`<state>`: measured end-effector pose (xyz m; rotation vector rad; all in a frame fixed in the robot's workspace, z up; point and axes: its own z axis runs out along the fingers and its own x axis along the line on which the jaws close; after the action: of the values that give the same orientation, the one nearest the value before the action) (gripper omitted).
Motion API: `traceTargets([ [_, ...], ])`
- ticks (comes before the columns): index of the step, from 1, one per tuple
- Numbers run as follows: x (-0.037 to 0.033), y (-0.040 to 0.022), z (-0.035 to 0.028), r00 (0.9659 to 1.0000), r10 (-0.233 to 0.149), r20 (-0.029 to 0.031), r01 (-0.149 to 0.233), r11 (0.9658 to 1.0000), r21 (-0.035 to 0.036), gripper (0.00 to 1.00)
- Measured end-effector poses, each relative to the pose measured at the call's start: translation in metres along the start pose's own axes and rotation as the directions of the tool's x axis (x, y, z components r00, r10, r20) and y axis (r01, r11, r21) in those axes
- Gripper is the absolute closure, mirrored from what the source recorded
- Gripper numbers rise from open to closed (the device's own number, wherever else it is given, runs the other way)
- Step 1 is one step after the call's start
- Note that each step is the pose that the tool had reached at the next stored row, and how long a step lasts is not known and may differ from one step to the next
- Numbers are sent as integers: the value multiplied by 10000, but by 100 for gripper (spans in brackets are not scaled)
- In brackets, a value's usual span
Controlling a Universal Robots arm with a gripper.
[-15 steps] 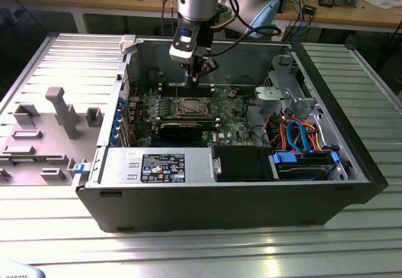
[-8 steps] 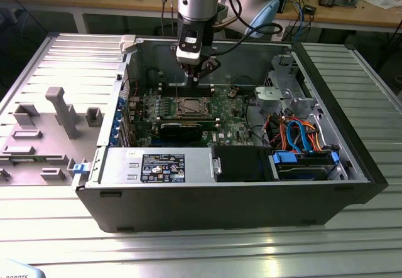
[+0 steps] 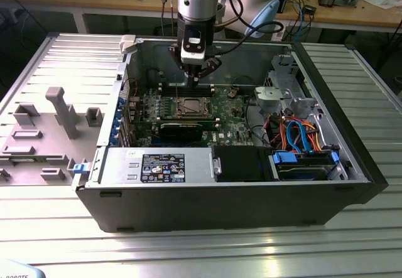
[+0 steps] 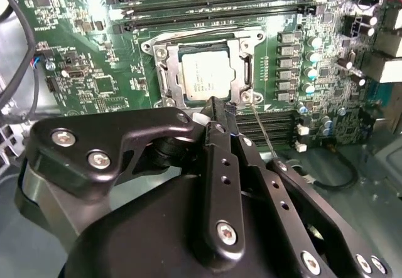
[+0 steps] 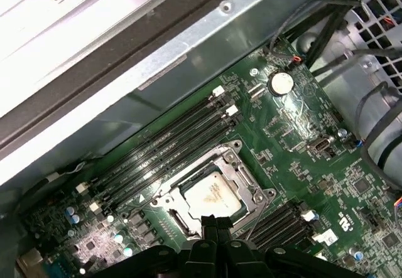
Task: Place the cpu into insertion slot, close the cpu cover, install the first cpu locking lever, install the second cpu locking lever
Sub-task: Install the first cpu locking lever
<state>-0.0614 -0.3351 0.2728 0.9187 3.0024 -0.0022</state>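
The cpu lies in the insertion slot, mid-board, cpu cover down over it. The gripper hangs at its edge, clenched, apparently empty. Risk: the tips may slip off the thin locking lever and gouge the board.

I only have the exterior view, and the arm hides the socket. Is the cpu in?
Observer: Yes. The second wrist view shows the cpu lying flat, silver face up, in the insertion slot.
Operator: Cover down?
Observer: The cpu cover lies flat over it, framing the chip.
Operator: And the levers?
Observer: One thin lever rod slants up off the board, apparently unlatched; the shut end effector is right by its base.
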Motion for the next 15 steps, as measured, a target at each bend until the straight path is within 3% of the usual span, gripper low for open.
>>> traceTargets([
  [6, 0, 0, 0, 9972, -751, 1, 751, 9972, -2, 89],
  [15, 3, -3, 0, 9906, -1366, 2, 1366, 9906, -5, 89],
])
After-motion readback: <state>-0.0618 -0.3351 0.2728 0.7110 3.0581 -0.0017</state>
